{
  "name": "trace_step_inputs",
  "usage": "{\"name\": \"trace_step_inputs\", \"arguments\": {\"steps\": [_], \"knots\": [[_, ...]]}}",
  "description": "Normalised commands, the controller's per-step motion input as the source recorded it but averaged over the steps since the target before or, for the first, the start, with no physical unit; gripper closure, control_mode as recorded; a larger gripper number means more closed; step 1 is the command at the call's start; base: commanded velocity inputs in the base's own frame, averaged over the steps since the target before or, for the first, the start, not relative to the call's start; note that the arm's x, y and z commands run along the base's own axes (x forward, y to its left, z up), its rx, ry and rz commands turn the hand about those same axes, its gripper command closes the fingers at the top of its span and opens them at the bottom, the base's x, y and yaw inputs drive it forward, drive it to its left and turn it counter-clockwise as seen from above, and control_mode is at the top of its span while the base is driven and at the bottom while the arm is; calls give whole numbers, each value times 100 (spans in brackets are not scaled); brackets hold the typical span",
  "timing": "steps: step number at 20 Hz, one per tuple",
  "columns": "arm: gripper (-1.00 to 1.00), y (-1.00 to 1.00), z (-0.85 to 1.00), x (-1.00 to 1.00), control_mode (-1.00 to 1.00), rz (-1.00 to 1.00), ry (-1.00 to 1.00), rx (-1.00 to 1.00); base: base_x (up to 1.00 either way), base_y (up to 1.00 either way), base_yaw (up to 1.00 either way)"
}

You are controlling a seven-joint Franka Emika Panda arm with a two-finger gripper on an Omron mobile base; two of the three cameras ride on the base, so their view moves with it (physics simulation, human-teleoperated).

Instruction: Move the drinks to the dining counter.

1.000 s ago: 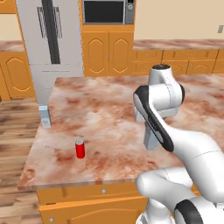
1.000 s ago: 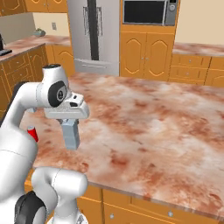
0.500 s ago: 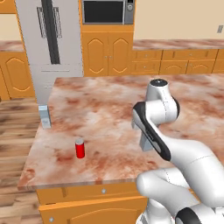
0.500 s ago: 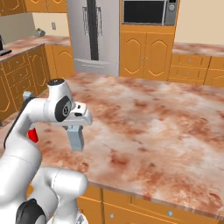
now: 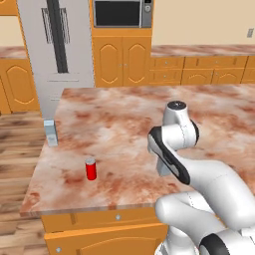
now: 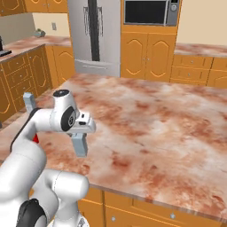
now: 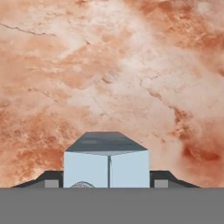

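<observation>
My gripper (image 7: 106,183) is shut on a grey-blue gable-top carton (image 7: 106,162), with a dark fingertip (image 7: 51,180) showing on either side of it. The carton (image 5: 162,167) hangs upright, low over the near part of the dining counter (image 5: 114,124). I cannot tell whether it touches the marble (image 6: 155,128). A short red can (image 5: 90,169) stands on the counter to the left of the held carton. A second grey-blue carton (image 5: 50,133) stands at the counter's left edge, also visible as the carton (image 6: 29,103) behind my arm.
A steel fridge (image 5: 57,55) and a built-in microwave (image 5: 122,12) stand beyond the island among orange cabinets (image 5: 122,62). A narrower marble counter (image 6: 201,48) runs along the back wall. Wooden floor (image 5: 17,164) lies left of the island.
The arm has folded down and drawn the held carton lower, closer to the counter top. The red can and the other carton have stayed where they were.
</observation>
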Motion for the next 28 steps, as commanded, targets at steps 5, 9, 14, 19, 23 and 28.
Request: {"name": "trace_step_inputs", "arguments": {"steps": [5, 9, 14, 19, 23, 28], "knots": [[100, 0, -44, 22, -100, 0, -1, -1, 0, 0, 0], [100, 0, -43, 19, -100, 0, 4, -1, 0, 0, 0], [100, -6, -27, 7, -100, 0, 1, 0, 0, 0, 0], [-100, 0, -27, -23, -100, 0, -5, 0, 0, 0, 0], [-100, 0, 0, -11, -100, 0, -9, 0, 0, 0, 0], [-100, 0, 6, 0, -100, 0, -2, 0, 0, 0, 0]]}}
